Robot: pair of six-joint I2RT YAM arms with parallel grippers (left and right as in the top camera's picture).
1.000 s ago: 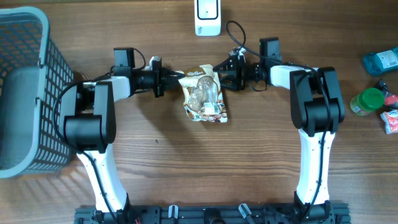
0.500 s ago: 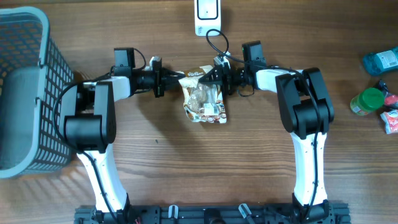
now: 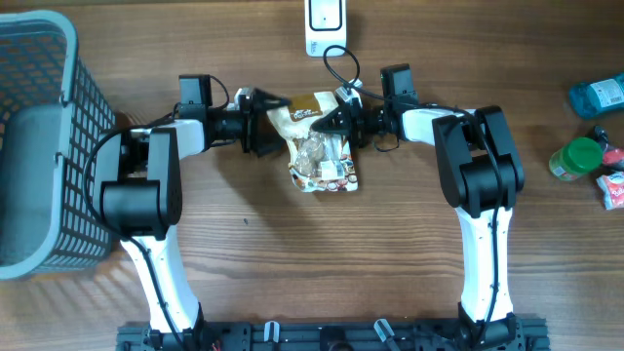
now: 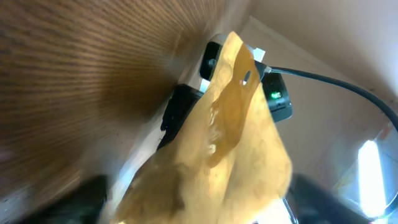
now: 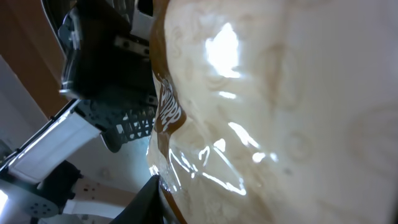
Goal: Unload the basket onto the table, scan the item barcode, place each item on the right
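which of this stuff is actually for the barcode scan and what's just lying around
For the job:
- snack bag, gripped by the right gripper
- white scanner at the far edge

Lying about:
- grey basket, left
- blue packet, right
- green-lidded bottle, right
- red packet, right

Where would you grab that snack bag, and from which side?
Likely the flat top seam of the snack bag, approached from the right side. Its middle looks puffy and glossy, while the seam is thin enough to pinch; the right gripper sits below it, on the bag's right side.
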